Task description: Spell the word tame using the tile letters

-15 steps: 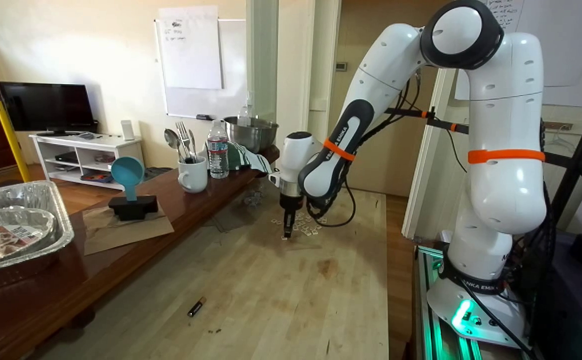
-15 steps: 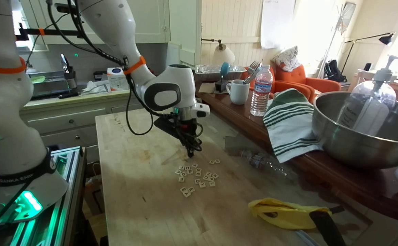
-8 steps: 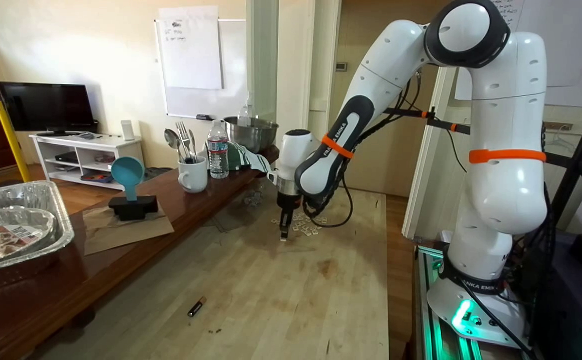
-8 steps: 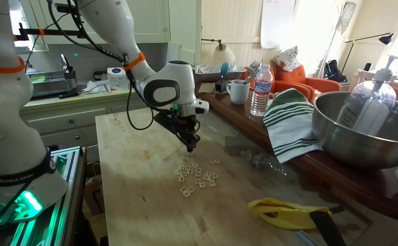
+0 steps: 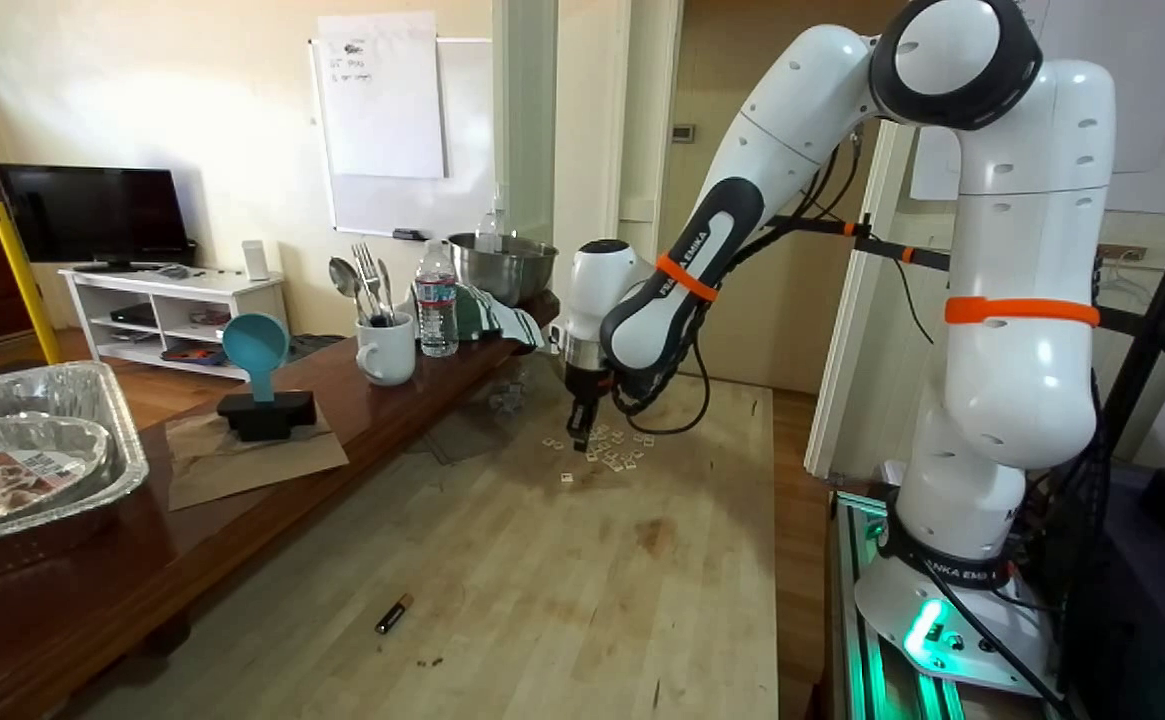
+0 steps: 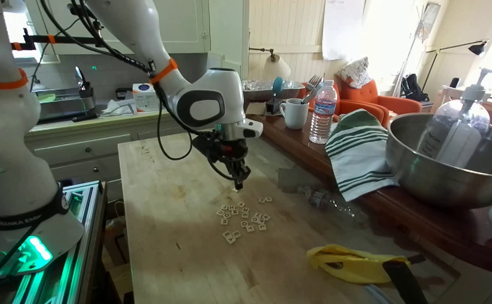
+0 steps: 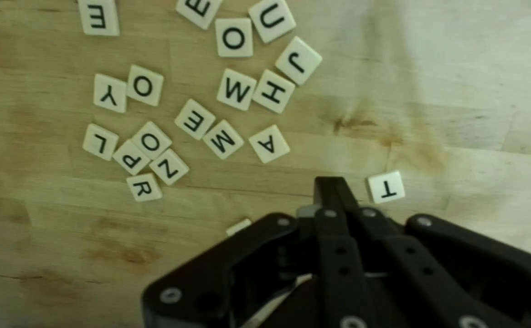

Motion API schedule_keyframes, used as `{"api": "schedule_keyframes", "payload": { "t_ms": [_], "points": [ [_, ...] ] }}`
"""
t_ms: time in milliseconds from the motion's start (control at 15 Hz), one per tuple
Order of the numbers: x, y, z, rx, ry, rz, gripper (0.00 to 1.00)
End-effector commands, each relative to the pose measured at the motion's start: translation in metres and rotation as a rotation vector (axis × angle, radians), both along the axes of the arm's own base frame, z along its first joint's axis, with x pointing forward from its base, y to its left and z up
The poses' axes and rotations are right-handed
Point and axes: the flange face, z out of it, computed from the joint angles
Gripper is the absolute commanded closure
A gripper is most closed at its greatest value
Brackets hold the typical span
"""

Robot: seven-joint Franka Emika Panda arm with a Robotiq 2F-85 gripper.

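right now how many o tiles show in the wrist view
3: upper O tile beside U, middle O tile beside Y, lower O tile beside P; the gripper may hide others.

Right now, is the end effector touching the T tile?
Apart: the wrist view shows a strip of bare tabletop between the end effector and the T tile.

Black tool (image 6: 238, 186) over wooden table (image 6: 186, 257), near loose letter tiles (image 6: 245, 215).
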Motion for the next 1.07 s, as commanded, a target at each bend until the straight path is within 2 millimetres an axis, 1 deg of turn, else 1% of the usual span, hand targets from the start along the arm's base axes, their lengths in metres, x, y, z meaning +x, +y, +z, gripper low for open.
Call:
{"api": "schedule_keyframes", "payload": {
  "t_ms": [0, 400, 800, 1000],
  "points": [
    [-0.008, -0.016, -0.005, -0.047, 0.033, -0.025, 1.0],
    [-0.009, -0.033, -0.021, -0.093, 0.05, -0.036, 1.0],
    [-0.009, -0.039, -0.034, -0.103, 0.061, -0.054, 1.0],
    [-0.008, -0.039, -0.035, -0.096, 0.05, -0.069, 1.0]
  ]
}}
